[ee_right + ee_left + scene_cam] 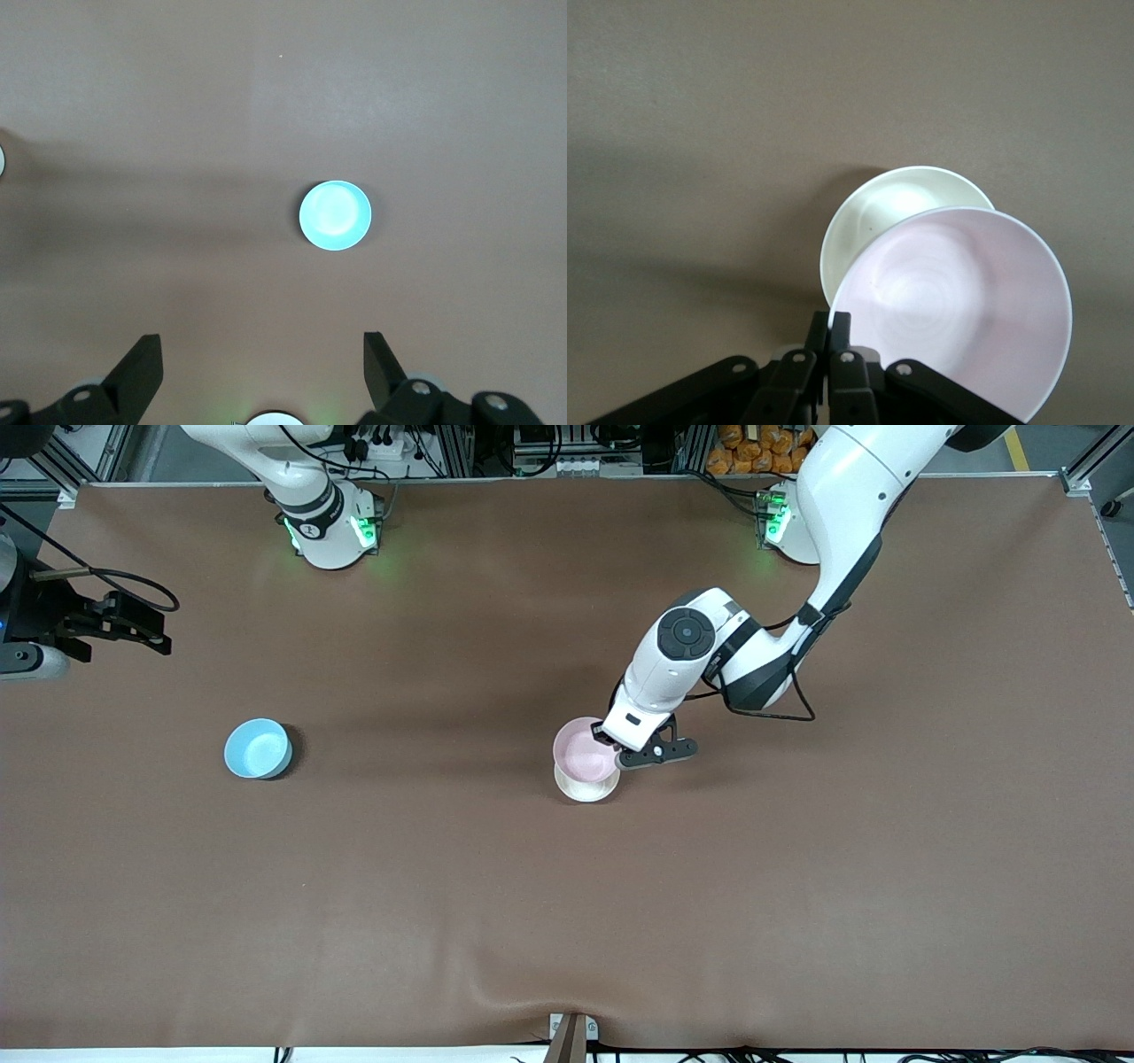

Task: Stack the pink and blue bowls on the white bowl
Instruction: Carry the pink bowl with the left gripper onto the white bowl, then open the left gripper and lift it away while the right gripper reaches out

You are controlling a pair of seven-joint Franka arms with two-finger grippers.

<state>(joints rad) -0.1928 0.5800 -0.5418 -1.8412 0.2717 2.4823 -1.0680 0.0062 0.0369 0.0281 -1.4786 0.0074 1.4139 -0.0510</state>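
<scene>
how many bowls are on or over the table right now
3. The blue bowl sits alone toward the right arm's end. The white bowl rests mid-table. The pink bowl is held by the left gripper just over the white one, not yet nested.

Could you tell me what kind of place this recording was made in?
Probably a robotics lab or workshop test cell. Two arms are bolted along one edge of a table covered in brown cloth, aluminium framing and cables run along that edge, and the only props are plain plastic bowls, such as the blue bowl.
</scene>
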